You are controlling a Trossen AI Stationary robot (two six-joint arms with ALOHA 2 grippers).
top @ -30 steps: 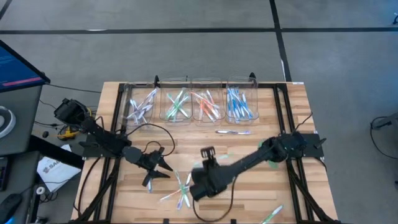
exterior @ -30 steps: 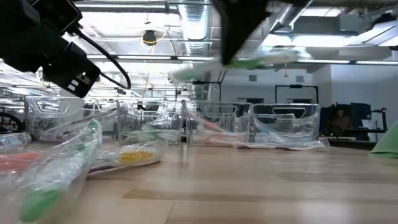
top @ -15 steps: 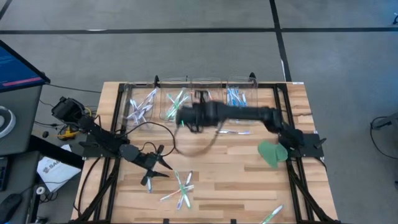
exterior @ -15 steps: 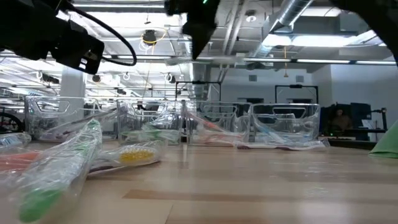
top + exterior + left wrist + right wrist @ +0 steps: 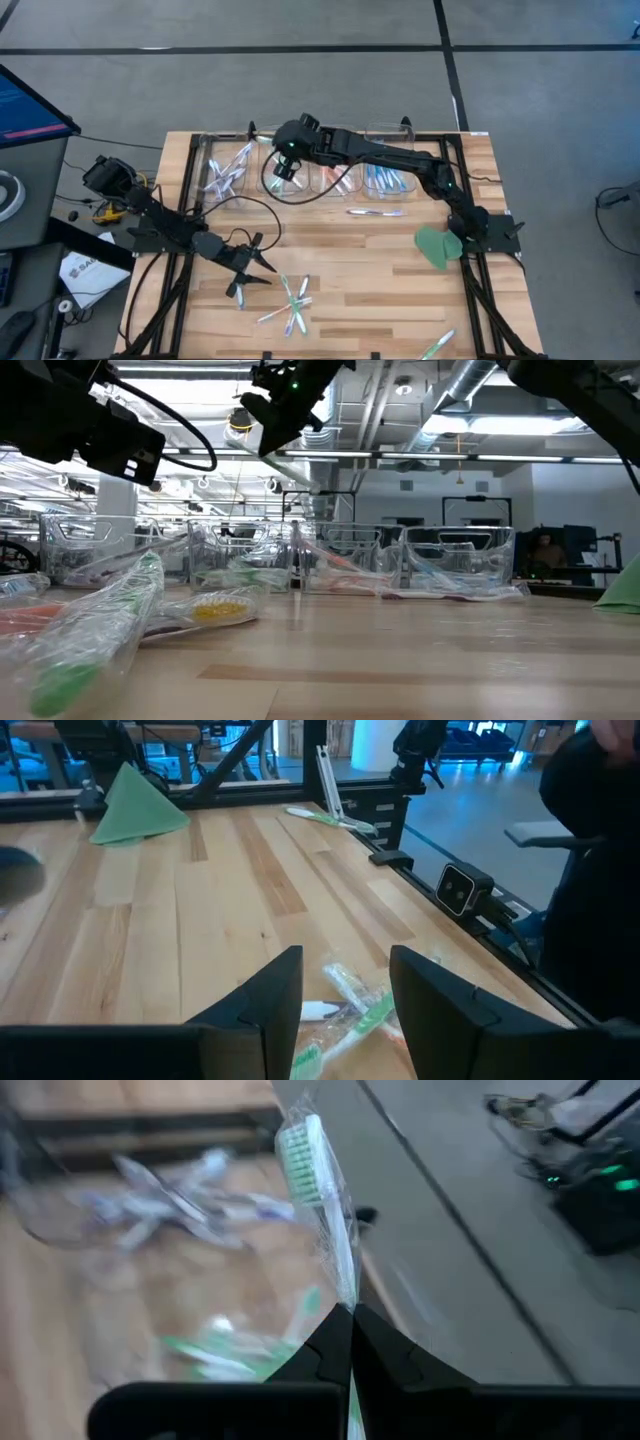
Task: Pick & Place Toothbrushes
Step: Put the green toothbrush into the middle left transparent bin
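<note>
Green-bristled brush: your right hand (image 5: 343,1318) has its fingers pressed together on the handle of a wrapped toothbrush (image 5: 318,1200), head pointing away from the wrist, so the wrapper trails free.
Right hand, position: it hangs over the second clear bin (image 5: 284,170) from the left in the back row, the one with green-accented brushes. You hold the brush above its own colour, which reads as the moment before a drop.
Sorting logic: four clear bins stand side by side at the far edge. The leftmost bin (image 5: 228,168) holds pale purple ones, the third bin (image 5: 333,170) orange, the fourth bin (image 5: 388,166) blue. Each colour has its own compartment.
Left hand: your left hand (image 5: 243,275) waits low near the front left, fingers apart with nothing between them. In its wrist view the fingers (image 5: 268,998) frame the loose pile (image 5: 350,1010) just ahead, so it looks staged for the next pick.
Still to sort: the loose pile (image 5: 290,305) lies at the front centre, one stray brush (image 5: 375,211) rests just in front of the bins, and another stray (image 5: 437,345) sits at the front right corner.
Green piece: a peaked green cloth stands near the right arm's base, apart from the brushes.
Worktop: pale wooden planks (image 5: 370,270) framed by black rails.
Room: grey floor with dark lines surrounds you; a blue screen (image 5: 30,105) and cables sit at the left. The low view shows ducts and strip lights overhead.
</note>
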